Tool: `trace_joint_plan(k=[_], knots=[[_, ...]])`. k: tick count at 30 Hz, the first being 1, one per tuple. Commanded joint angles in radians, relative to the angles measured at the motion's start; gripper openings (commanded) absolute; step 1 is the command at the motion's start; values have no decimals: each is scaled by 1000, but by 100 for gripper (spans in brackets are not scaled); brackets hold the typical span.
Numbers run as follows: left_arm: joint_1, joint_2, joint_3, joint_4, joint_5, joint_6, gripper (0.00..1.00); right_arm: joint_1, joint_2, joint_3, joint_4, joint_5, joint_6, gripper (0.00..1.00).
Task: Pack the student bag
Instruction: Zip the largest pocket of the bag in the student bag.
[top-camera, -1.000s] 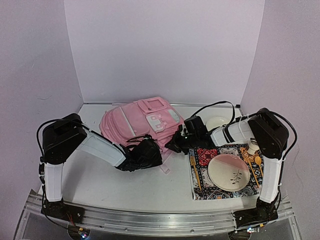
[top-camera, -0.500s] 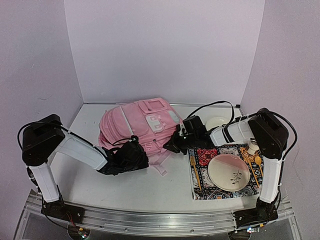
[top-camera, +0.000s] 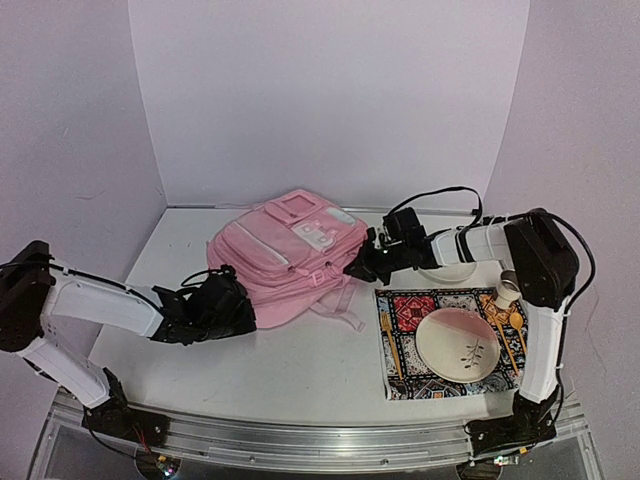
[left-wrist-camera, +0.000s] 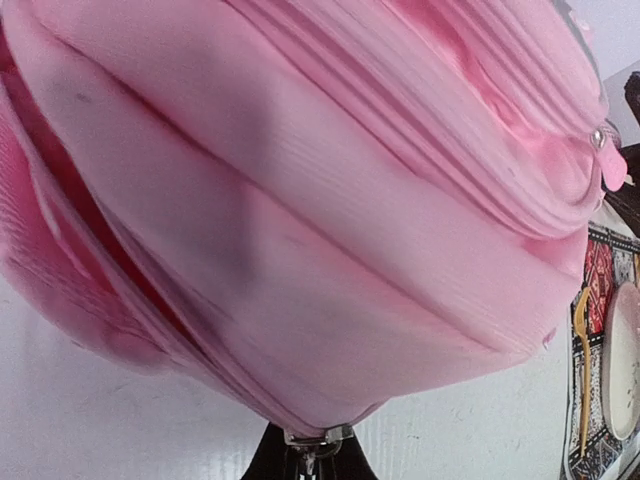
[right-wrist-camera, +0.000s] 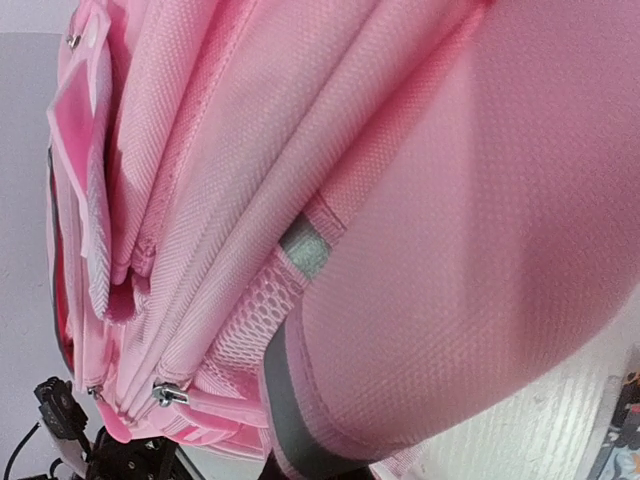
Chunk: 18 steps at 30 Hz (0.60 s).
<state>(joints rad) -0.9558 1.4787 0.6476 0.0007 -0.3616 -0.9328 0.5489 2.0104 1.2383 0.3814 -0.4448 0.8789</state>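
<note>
1. Finding the student bag (top-camera: 290, 255) lying on the table (top-camera: 300, 375) with its front pockets facing up, a little back of centre, between the two arms and just left of a patterned placemat (top-camera: 405, 320) carrying a plate (top-camera: 457, 343).
2. Pinching at the bag's near-left edge with the left gripper (left-wrist-camera: 306, 455), fingers clenched on a small metal zip pull (left-wrist-camera: 306, 437) where the seam comes to a point.
3. Resting the right gripper (top-camera: 362, 268) against the bag's right side, close to a grey strap (right-wrist-camera: 280, 400); fingertips not showing in the wrist view, so not possible to tell whether clamped or released.
4. Judging the bag soft and floppy: fabric folding in loose layers, sagging under its own weight, offering no stiff edge, and probably sliding across the smooth table when tugged.
5. Favouring the sewn, reinforced parts for a hold, meaning the zip pull, strap webbing and piped seams, rather than a broad panel, which is likely to bunch up and slip out of two fingers.
6. Expecting to need one arm anchoring the body while the other draws the zip; otherwise dragging the whole bag along.
</note>
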Motion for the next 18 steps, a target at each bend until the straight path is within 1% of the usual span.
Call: trace_joint_plan(k=[1, 2, 4, 7, 11, 16, 18], knots=[[70, -153, -78, -211, -13, 47, 0, -107, 44, 133, -45, 136, -100, 0], [74, -169, -77, -213, -5, 61, 0, -110, 57, 155, -59, 132, -110, 0], [76, -182, -52, -210, 29, 91, 0, -109, 74, 199, -92, 111, -118, 4], [74, -125, 39, -185, 115, 139, 0, -97, 57, 174, -94, 83, -89, 18], [68, -7, 161, -113, 248, 171, 0, -70, -35, 77, -71, 88, -42, 39], [41, 120, 296, -65, 357, 183, 0, -3, -157, -53, -40, 118, 21, 55], [27, 170, 342, -65, 412, 199, 0, 29, -180, -98, -12, 123, 64, 60]])
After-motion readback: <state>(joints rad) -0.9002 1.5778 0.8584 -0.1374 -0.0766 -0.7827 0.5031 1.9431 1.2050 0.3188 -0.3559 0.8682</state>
